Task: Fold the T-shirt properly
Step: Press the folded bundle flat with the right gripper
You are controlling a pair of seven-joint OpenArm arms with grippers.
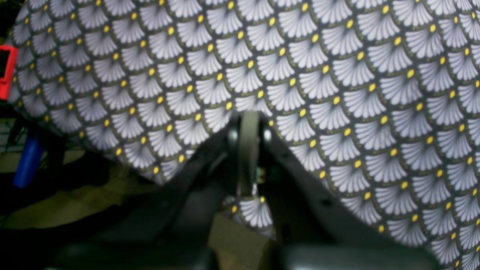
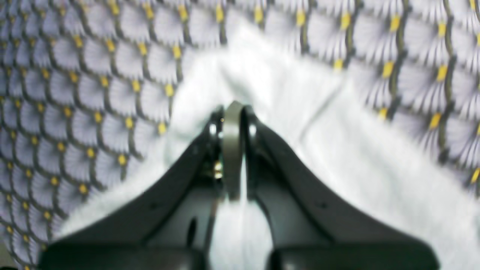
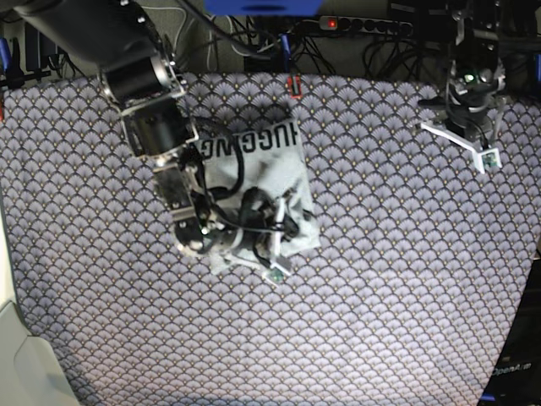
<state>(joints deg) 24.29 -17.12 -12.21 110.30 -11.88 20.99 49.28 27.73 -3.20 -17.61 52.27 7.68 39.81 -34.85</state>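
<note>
I work in what looks like a robotics lab or test bench, not a home. My table is covered edge to edge with a purple-grey fan-patterned tablecloth. Along its far edge runs a tangle of black cables and a power strip with a lit red switch. A red clamp pins the cloth at that edge, and small camera modules sit on both of my arms.

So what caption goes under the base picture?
Right arm's fingers above the folded grey T-shirt over the fan-patterned tablecloth.
</note>
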